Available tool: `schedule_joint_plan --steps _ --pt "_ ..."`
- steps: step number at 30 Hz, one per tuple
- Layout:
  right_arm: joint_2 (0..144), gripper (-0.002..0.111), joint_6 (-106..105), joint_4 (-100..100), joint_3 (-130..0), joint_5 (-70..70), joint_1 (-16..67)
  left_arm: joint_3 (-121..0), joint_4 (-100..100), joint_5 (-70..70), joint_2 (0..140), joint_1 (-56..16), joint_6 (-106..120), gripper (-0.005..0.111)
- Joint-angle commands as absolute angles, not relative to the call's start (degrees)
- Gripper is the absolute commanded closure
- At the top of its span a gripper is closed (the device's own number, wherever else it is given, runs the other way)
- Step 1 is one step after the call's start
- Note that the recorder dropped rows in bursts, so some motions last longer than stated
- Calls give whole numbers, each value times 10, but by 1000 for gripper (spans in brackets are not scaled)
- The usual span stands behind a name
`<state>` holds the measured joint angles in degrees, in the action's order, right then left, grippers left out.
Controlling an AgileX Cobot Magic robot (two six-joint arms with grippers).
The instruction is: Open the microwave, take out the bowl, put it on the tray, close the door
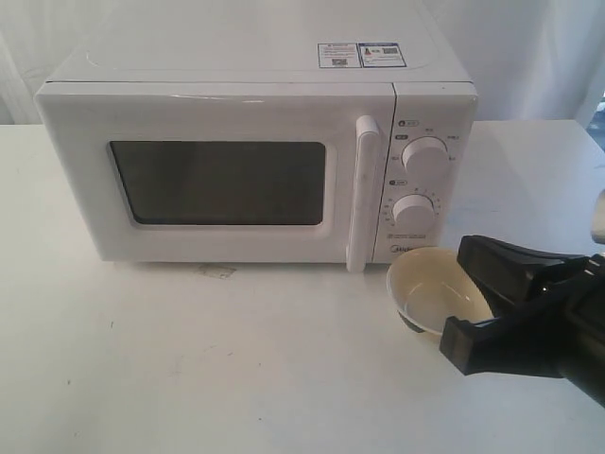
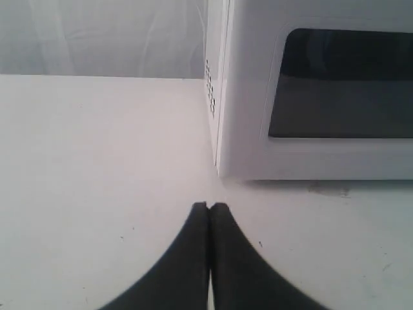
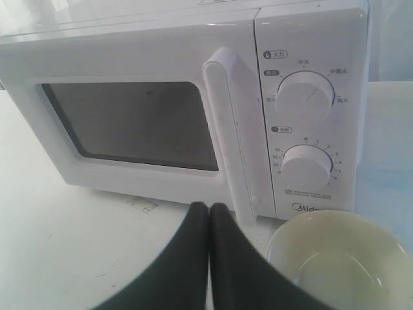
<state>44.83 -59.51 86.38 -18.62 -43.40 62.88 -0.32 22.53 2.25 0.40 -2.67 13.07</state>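
Observation:
The white microwave (image 1: 255, 151) stands on the table with its door (image 1: 217, 180) shut, the bar handle (image 1: 362, 194) upright beside two round knobs. On the table in front of the knob panel sits the cream-yellow bowl (image 1: 437, 288), empty. My right gripper (image 3: 210, 205) is shut on nothing, its tips over the table near the foot of the handle, with the bowl (image 3: 339, 258) just beside it. Its black body (image 1: 539, 322) shows by the bowl in the exterior view. My left gripper (image 2: 210, 205) is shut and empty, held well above the table, back from the microwave. No tray is in view.
A white table (image 1: 189, 378) carries everything, with a white curtain behind. A small scrap of tape (image 1: 217, 271) lies under the door's front edge. The dark window (image 3: 132, 123) hides the oven's inside.

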Motion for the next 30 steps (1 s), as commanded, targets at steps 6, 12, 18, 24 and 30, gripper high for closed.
schedule_joint_plan --steps 6,12,18,24,30 --pt "445 108 -602 860 -181 -435 629 0 141 126 0 -28 227 107" --pt "445 108 -602 860 -181 -435 629 0 139 139 0 -28 191 107" --pt "445 108 -602 860 -181 -435 629 0 142 138 0 -28 196 107" --pt "445 108 -602 860 -181 -435 629 0 142 136 0 -28 196 107" --pt "445 108 -602 860 -181 -435 629 0 142 136 0 -28 196 107"
